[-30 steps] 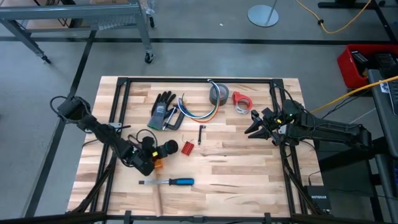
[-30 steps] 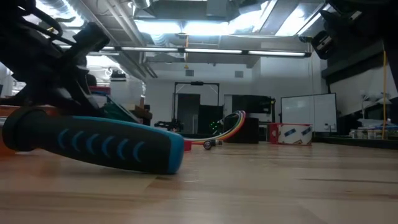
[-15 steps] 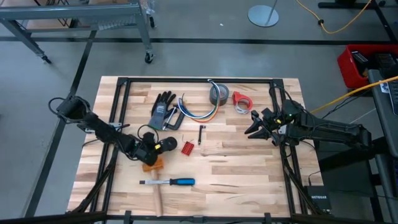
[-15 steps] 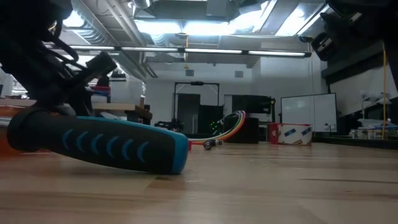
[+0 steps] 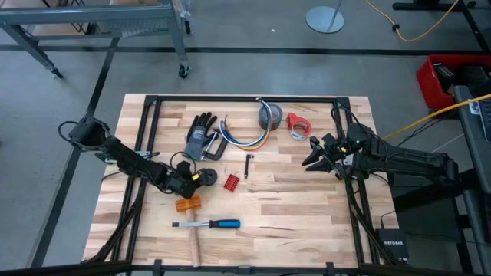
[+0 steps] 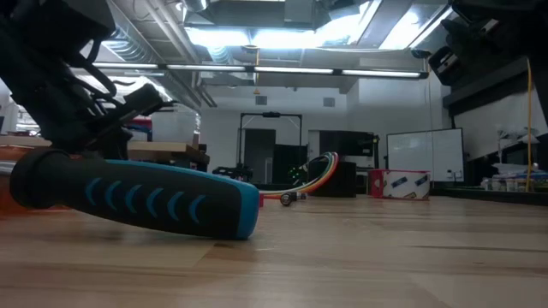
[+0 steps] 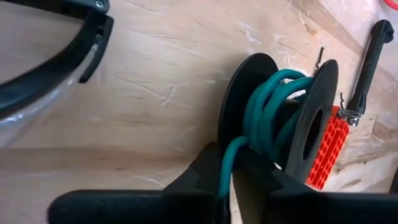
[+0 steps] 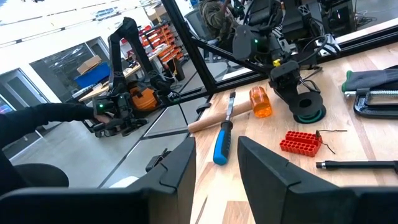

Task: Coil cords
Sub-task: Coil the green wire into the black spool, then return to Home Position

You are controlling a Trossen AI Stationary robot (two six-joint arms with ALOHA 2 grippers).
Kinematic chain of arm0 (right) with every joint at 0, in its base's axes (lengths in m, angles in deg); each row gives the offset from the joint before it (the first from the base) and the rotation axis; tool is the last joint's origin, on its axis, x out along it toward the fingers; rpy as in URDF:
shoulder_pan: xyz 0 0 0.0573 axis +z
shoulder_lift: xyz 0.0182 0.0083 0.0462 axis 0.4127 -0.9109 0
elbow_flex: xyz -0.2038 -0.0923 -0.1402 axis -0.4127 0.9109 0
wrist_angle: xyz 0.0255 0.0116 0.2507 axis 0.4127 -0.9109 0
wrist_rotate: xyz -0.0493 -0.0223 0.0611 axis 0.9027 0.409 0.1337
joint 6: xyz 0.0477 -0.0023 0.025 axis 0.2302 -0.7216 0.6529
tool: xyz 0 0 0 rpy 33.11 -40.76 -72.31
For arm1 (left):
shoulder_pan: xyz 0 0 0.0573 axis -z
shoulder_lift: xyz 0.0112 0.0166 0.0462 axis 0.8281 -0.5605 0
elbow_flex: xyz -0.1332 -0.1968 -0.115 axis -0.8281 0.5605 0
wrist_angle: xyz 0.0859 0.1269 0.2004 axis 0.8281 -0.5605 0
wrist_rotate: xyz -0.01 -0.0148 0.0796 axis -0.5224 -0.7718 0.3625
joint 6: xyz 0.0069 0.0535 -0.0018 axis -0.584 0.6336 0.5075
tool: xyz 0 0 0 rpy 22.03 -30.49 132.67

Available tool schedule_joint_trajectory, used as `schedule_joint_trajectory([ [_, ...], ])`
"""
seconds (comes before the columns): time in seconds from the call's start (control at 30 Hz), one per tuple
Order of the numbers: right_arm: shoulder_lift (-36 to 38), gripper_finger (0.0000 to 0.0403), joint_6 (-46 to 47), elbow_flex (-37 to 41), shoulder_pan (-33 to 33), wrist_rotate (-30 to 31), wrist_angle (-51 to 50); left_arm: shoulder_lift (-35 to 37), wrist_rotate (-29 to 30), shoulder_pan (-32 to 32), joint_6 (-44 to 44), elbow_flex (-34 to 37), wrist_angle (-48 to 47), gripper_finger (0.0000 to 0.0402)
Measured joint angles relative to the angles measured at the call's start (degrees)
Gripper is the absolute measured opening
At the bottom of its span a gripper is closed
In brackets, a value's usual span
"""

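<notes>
On the left of the counter [image 5: 307, 222] we found the left hand [image 5: 186, 180] low beside a black spool [image 7: 292, 118] wound with green cord [image 7: 273, 106]; its fingers pinched the cord's loose end, so it was closed on that cord. Just right of it lay a red bit holder [image 5: 232, 182]. Further back, between the glove [image 5: 201, 135] and the grey tape roll [image 5: 270, 116], the coloured cords [image 5: 247, 139] lay loose in an open arc, uncoiled. At the right edge the right hand [image 5: 316, 156] hovered half open, holding nothing. We judged the coiling barely begun
</notes>
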Motion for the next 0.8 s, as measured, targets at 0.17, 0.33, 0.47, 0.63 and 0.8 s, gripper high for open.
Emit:
schedule_joint_trajectory([
  [0.17, 0.0, 0.0122, 0.0, 0.0, 0.0, 0.0, 0.0, 0.0, -1.5, 0.0, 0.1, 0.0, -0.1, 0.007],
  [0.33, 0.0, 0.0122, 0.0, 0.0, 0.0, 0.0, 0.0, 0.0, -1.8, 0.2, 0.3, 0.0, 0.4, 0.0103],
  [0.47, 0.0, 0.0122, 0.0, 0.0, 0.0, 0.0, 0.0, 0.4, -2.3, 0.2, 0.3, 0.0, 0.4, 0.0103],
  [0.63, 0.0, 0.0122, 0.0, 0.0, 0.0, 0.0, 0.0, 3.2, -4.0, 0.6, 1.2, 0.3, -0.4, 0.0091],
  [0.8, 0.0, 0.0122, 0.0, 0.0, 0.0, 0.0, 0.0, 6.9, -6.2, 1.8, 0.4, 0.4, -3.9, 0.0082],
])
